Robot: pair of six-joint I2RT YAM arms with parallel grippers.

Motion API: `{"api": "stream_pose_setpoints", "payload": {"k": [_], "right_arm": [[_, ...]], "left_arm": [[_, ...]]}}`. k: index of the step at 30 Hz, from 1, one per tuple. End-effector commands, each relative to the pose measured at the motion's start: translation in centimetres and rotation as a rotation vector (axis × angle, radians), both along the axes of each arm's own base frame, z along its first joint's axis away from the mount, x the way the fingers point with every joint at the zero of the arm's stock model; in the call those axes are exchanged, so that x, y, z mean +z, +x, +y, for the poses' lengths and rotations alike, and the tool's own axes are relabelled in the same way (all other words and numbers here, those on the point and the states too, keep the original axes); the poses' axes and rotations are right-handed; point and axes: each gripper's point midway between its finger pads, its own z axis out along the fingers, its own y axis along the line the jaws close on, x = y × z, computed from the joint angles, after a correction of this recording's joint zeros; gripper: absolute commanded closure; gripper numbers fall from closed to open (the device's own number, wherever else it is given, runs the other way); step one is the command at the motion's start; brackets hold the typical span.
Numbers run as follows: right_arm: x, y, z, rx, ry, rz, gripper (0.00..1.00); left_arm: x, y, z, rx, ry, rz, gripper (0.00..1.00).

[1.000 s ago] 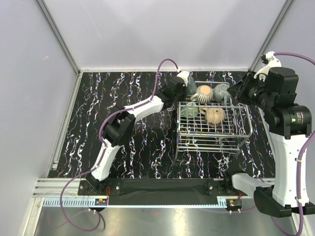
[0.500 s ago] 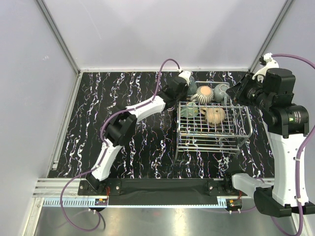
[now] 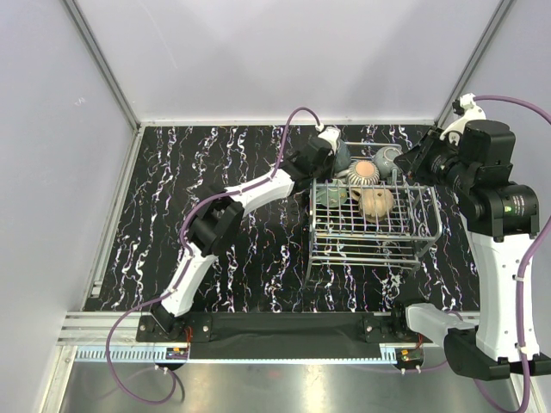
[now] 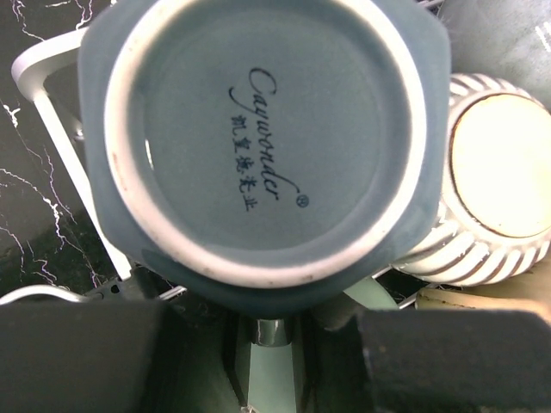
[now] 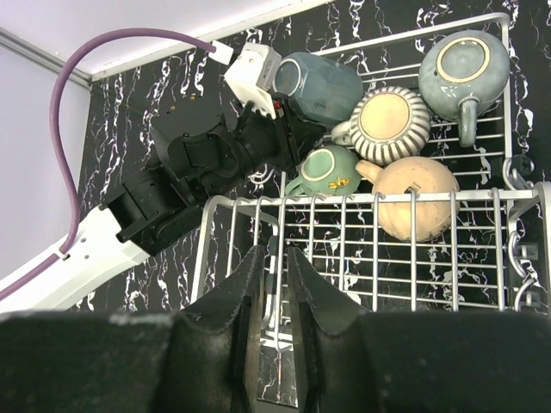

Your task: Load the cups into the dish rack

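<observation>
The left arm (image 3: 251, 191) and the right arm (image 3: 499, 284) have smooth white plastic shells on the links and black housings at the joints. A thin purple cable (image 5: 138, 34) runs along each one. A white connector block (image 5: 252, 76) sits on the left wrist. The right gripper (image 5: 275, 251) has two black, tapering fingers (image 5: 225, 314). Each arm is fixed on a black base plate (image 3: 176, 327).

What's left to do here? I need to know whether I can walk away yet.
Done: four sit upside down in the rack: grey-green cup, striped cup, green cup, tan cup. In hand: the left fingers grip the dark teal cup at the rack's far left corner, not yet released. Left: set it in and let go. I see no other loose cup.
</observation>
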Motion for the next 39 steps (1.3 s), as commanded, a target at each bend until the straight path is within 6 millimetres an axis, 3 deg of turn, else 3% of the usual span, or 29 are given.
{"api": "stream_pose_setpoints", "payload": {"k": [1,13,16,26,34,39], "right_arm": [[1.1,0.1,0.6,0.022,0.022,-0.044,0.76],[0.6,0.3,0.7,0.022,0.032,-0.029,0.76],[0.5,0.4,0.9,0.03,0.036,-0.024,0.76],[0.1,0.6,0.8,0.029,0.028,-0.018,0.76],[0.3,0.5,0.8,0.031,0.027,-0.02,0.76],[0.6,0.2,0.7,0.032,0.025,-0.022,0.76]], "left_arm": [[7.2,1.1,-1.6,0.0,-0.126,-0.144,1.0],[4.8,1.1,-0.7,0.003,-0.064,-0.104,0.98],[4.5,1.5,-0.4,0.003,-0.06,-0.106,0.83],[3.4,2.3,-0.1,0.001,-0.061,-0.083,0.75],[2.4,2.2,0.0,-0.016,-0.049,-0.063,0.55],[3.5,2.3,0.4,-0.009,-0.067,-0.067,0.43]]}}
